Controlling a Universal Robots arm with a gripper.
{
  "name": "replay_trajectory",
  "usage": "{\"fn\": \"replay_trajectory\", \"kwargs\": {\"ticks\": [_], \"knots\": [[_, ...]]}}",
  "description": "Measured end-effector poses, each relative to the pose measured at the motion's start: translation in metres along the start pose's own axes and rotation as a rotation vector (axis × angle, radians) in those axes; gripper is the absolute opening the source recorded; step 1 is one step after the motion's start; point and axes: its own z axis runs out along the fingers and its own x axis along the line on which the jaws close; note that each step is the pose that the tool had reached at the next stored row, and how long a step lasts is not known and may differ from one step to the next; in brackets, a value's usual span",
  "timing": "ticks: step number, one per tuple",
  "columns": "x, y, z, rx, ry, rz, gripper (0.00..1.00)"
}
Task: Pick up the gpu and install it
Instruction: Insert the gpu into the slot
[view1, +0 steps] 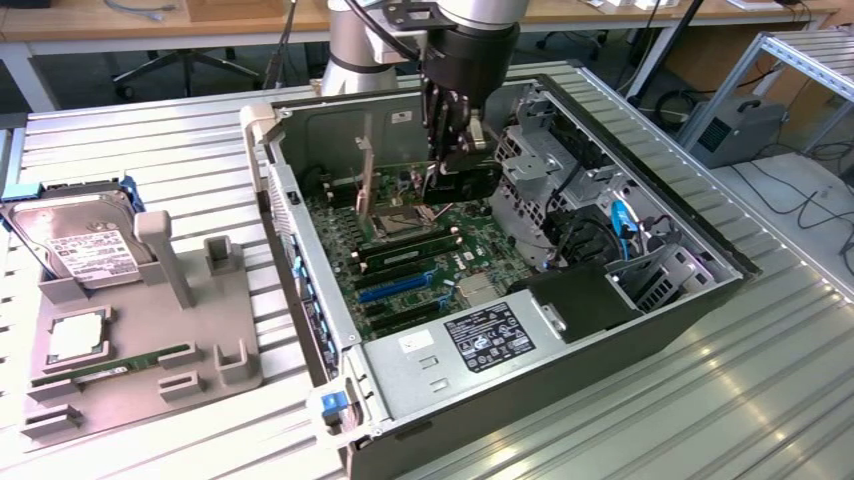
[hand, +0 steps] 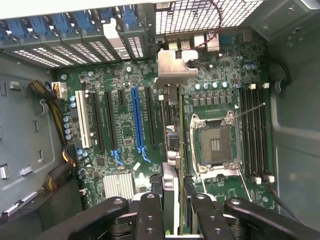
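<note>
Inside the open computer case, the gpu is being held edge-on between the fingers of the gripper, jaws clamped on its upper edge. Its card is being kept upright above the motherboard, between the blue expansion slot and the CPU socket. On the exterior view's left, a hard drive is lying on a grey holder tray.
</note>
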Motion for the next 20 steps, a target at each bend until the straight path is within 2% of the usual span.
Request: {"fn": "replay_trajectory", "kwargs": {"ticks": [20], "knots": [[0.0000, 0.0000, 0.0000, -0.0002, -0.0003, -0.041, 0.27]]}}
